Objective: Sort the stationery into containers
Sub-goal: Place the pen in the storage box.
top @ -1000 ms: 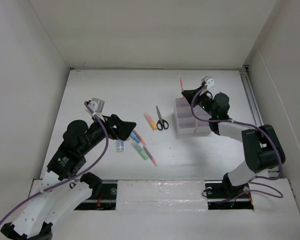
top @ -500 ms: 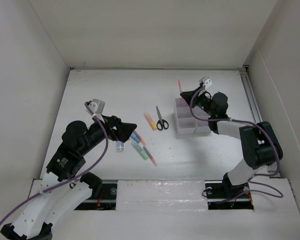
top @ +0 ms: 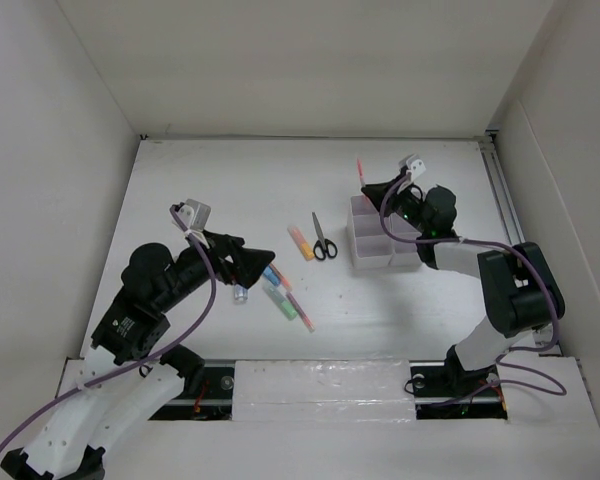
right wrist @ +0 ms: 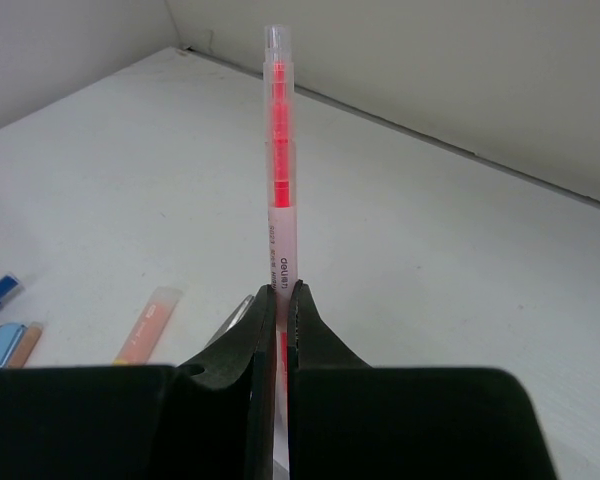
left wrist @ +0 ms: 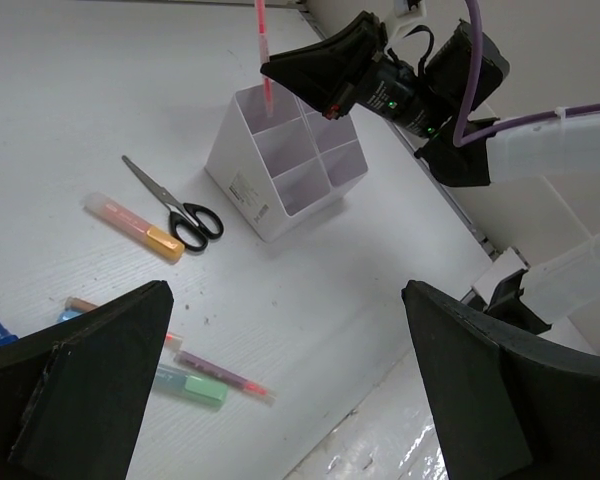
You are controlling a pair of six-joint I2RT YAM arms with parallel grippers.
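My right gripper (top: 372, 187) is shut on a thin pink pen (top: 361, 170) and holds it upright over the far-left corner of the white divided container (top: 384, 240). The right wrist view shows the jaws (right wrist: 280, 295) clamped on the pen (right wrist: 280, 180). Black-handled scissors (top: 323, 240) and an orange marker (top: 301, 243) lie left of the container. A blue marker (top: 271, 273), a green marker (top: 280, 300), another pink pen (top: 300, 310) and a small blue-capped bottle (top: 240, 292) lie nearer. My left gripper (top: 265, 255) is open and empty above them.
The left wrist view shows the container (left wrist: 290, 165), the scissors (left wrist: 170, 205), the orange marker (left wrist: 135, 225), the green marker (left wrist: 190, 383) and the table's near edge (left wrist: 380, 420). White walls enclose the table on three sides. Only one container shows.
My right gripper has barely moved with the pink pen, still over the container's far-left corner. My left arm has eased back a little.
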